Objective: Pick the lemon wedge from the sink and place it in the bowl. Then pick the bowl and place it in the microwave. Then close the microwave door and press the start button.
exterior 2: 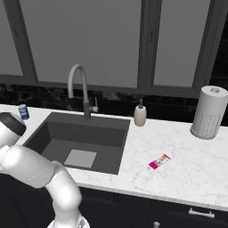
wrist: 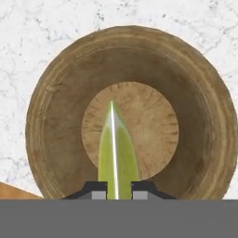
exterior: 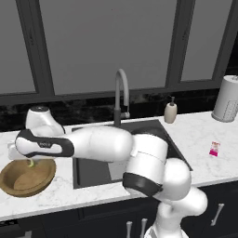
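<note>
Wooden and light brown, the bowl [exterior: 27,177] is seen at the near left of the marble counter [exterior: 200,139] in the left base view, just left of the sink [exterior: 93,169]. The white arm is stretched leftward across the sink, and its hand is held directly above the bowl. A small yellow-green lemon wedge [exterior: 31,163] is seen hanging below the hand, over the far part of the bowl. The gripper [exterior: 30,161] is mostly hidden by the hand there. A curved grey faucet [exterior: 121,95] is set behind the sink, with a soap dispenser [exterior: 170,111] to its right, a paper towel roll [exterior: 228,98] at the far right, and a small pink packet [exterior: 214,148] on the counter right of the sink.

In the right base view, the dark grey basin is seen with a pale square patch [exterior 2: 80,158] on its floor. A small blue can [exterior 2: 23,111] is placed on the counter to the left of the sink.

In the hand view, the bowl is looked down into from above, its flat centre ringed by darker grain. The wedge is clamped between the two dark fingertips [wrist: 95,189] of the gripper [wrist: 116,191], the jaws being drawn narrow around it. Its pointed end is aimed over the middle of the bowl.
</note>
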